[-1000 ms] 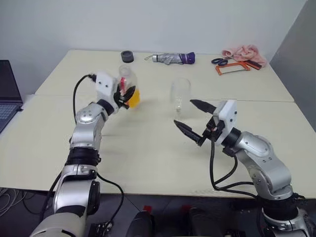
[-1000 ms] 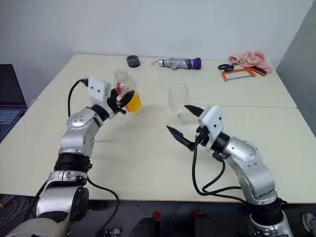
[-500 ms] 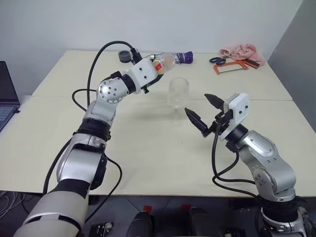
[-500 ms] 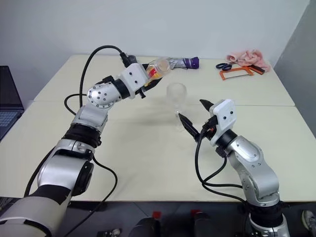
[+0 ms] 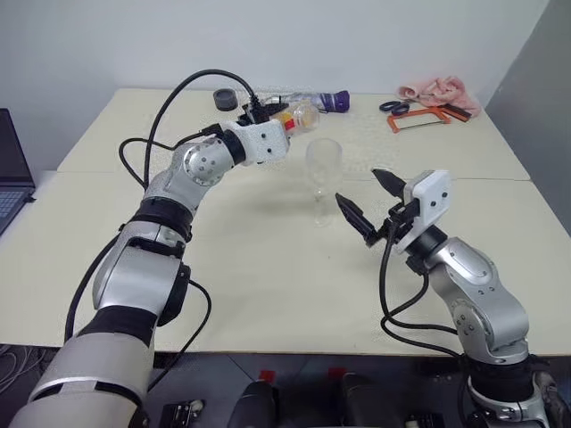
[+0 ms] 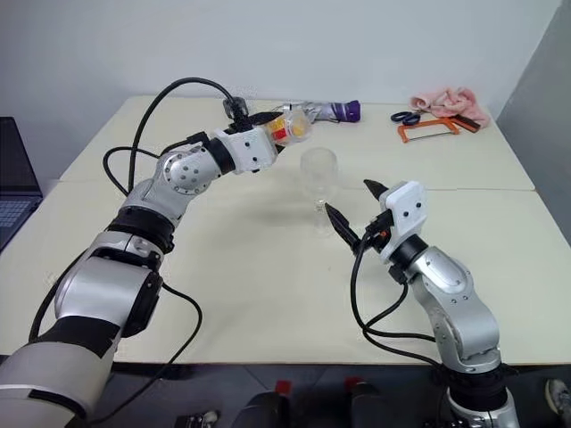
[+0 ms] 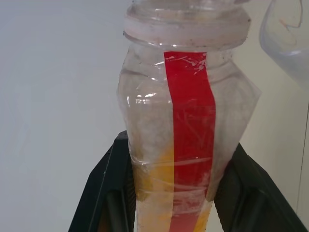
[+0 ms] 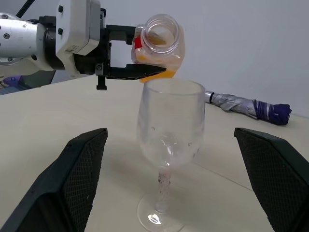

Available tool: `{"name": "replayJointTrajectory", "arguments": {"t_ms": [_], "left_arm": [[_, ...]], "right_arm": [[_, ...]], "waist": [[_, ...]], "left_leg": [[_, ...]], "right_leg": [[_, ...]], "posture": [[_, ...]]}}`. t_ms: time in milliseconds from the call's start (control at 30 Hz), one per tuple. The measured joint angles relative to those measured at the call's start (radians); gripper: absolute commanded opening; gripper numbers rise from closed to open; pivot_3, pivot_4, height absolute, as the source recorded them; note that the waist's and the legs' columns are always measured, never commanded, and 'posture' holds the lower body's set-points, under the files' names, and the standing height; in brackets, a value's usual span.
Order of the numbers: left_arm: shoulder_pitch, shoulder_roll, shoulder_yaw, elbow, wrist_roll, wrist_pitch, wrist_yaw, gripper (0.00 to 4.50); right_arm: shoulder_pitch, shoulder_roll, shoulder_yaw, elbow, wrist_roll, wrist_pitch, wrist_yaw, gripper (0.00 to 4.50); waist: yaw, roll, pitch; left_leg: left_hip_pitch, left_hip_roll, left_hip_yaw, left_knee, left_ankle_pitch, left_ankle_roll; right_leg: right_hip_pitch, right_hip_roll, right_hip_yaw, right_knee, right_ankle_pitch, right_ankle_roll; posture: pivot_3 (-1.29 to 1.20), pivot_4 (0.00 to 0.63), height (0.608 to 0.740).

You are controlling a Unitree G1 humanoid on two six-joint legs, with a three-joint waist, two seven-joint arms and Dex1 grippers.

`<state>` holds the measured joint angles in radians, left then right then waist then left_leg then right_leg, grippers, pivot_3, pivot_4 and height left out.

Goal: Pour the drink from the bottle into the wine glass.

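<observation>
- Laptop: dark, at the far left edge, off the work area.
- Table: pale, two tops joined; carries everything listed below.
- Left hand: raised over the middle of the table, clenched around the lower body of the bottle.
- Bottle: clear plastic with a red label stripe, no cap on it, tipped close to level with its open mouth towards the wine glass, just above and behind the rim.
- Drink: orange-yellow, pooled along the lower side of the tipped bottle; none seen in the glass.
- Wine glass: clear, upright on its foot at mid-table, bowl empty.
- Right hand: released, black fingers spread wide just short of the glass, above stem height, touching nothing.
- Step in hand, judged: beginning the pour. Bring the bottle mouth squarely over the bowl before tipping further, then roll slowly so the stream stays thin; the glass is light and stands unsteadied.
- Back edge clutter: black tape roll, folded umbrella, scissors, orange tool, pink cloth.
</observation>
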<state>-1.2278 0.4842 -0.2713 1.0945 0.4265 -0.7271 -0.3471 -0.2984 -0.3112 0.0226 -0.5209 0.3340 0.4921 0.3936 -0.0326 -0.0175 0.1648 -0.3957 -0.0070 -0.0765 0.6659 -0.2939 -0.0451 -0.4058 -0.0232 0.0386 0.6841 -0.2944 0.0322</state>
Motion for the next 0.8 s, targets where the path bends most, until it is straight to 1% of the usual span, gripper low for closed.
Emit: {"name": "replayJointTrajectory", "arguments": {"t_ms": [333, 800], "left_arm": [[-0.050, 0.011, -0.060, 0.057, 0.108, -0.050, 0.117, 1.69], [-0.098, 0.040, -0.130, 0.082, 0.228, -0.088, 0.261, 1.69]], "right_arm": [[0.010, -0.014, 0.001, 0.006, -0.011, -0.001, 0.007, 4.50], [0.019, -0.014, 0.002, 0.007, -0.016, -0.001, 0.002, 4.50]], "waist": [[-0.001, 0.000, 0.000], [0.000, 0.000, 0.000]], "left_leg": [[-0.001, 0.000, 0.000, 0.000, 0.000, 0.000], [-0.001, 0.000, 0.000, 0.000, 0.000, 0.000]], "right_leg": [[-0.001, 0.000, 0.000, 0.000, 0.000, 0.000], [-0.001, 0.000, 0.000, 0.001, 0.000, 0.000]], "posture": [[0.00, 0.150, 0.740], [0.00, 0.150, 0.740]]}}
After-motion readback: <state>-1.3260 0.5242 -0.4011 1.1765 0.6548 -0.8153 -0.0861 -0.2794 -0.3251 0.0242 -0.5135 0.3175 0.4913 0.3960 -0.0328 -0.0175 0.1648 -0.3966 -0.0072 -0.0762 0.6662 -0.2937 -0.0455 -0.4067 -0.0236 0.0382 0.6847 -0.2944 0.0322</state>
